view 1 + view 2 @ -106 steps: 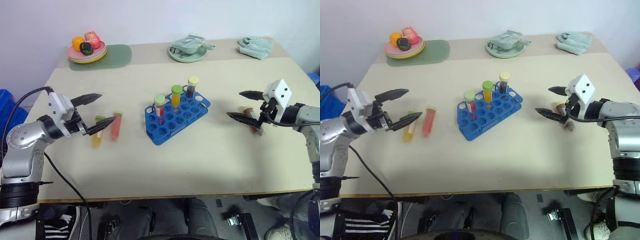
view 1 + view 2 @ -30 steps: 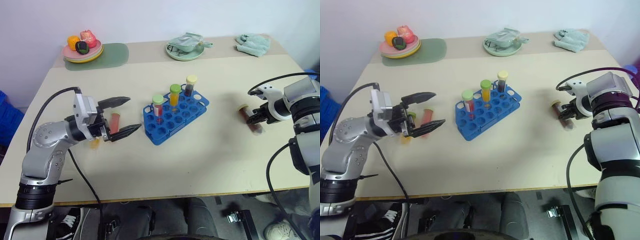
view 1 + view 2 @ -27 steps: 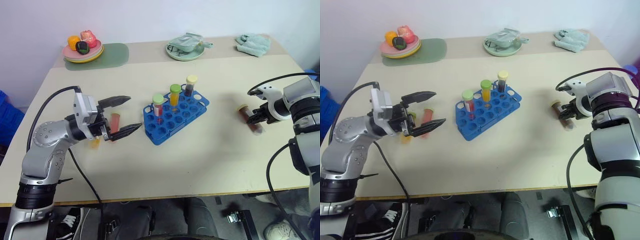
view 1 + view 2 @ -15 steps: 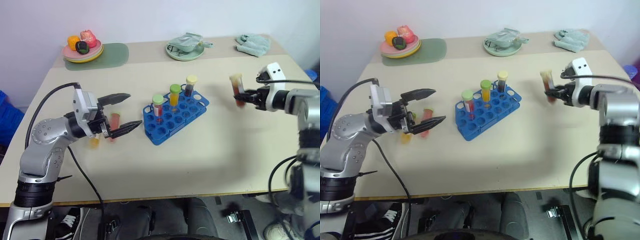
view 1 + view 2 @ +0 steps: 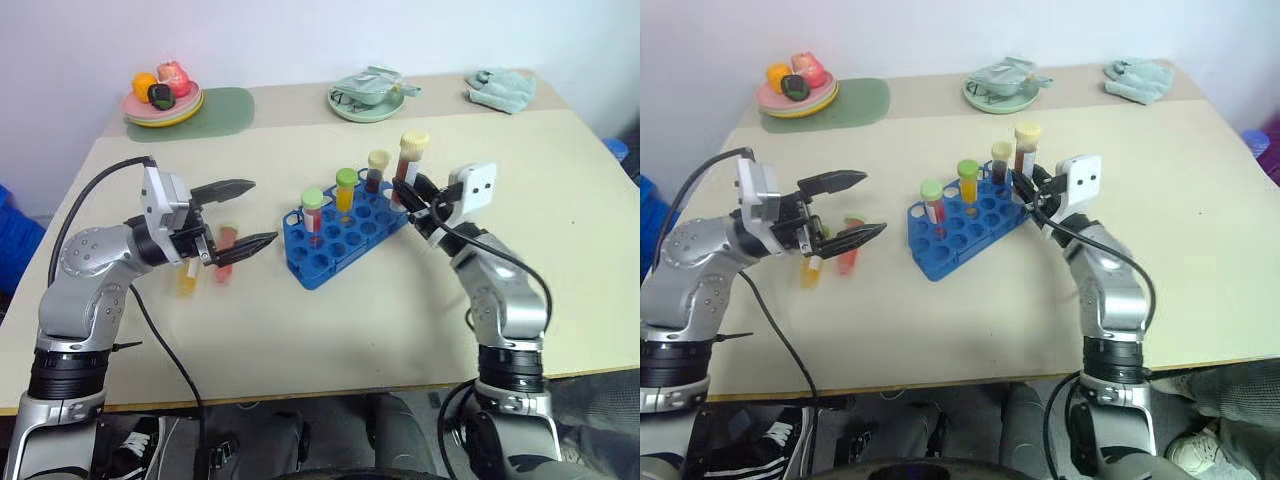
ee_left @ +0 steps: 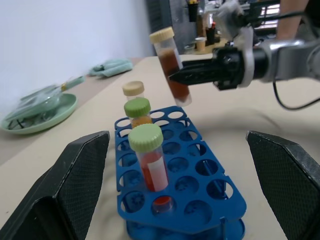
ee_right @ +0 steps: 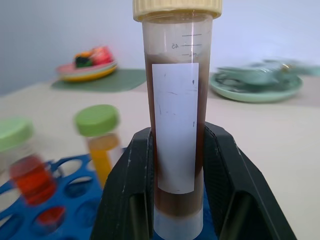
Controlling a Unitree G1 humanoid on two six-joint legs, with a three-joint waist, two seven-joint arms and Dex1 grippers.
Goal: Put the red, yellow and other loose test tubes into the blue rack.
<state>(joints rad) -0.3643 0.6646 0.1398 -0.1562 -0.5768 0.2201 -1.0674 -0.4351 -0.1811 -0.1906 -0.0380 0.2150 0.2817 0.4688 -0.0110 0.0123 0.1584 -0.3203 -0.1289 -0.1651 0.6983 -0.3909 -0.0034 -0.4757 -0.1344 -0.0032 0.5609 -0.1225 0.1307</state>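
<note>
the right gripper (image 5: 408,192) is clamped on a brown tube (image 5: 410,160) with a cream cap, holding it upright in the air just over the far right corner of the blue rack (image 5: 345,236). three tubes stand in the rack's back row: a red one (image 5: 314,212) with a green cap, an orange one (image 5: 345,190) with a green cap, and a dark one (image 5: 375,170) with a cream cap. the left gripper (image 5: 240,214) hangs above the table (image 5: 330,320) left of the rack, its fingers spread wide and holding nothing. below it two loose tubes lie on the table side by side: a pinkish-red one (image 5: 226,255) and a yellow-orange one (image 5: 188,277), well apart from the rack.
</note>
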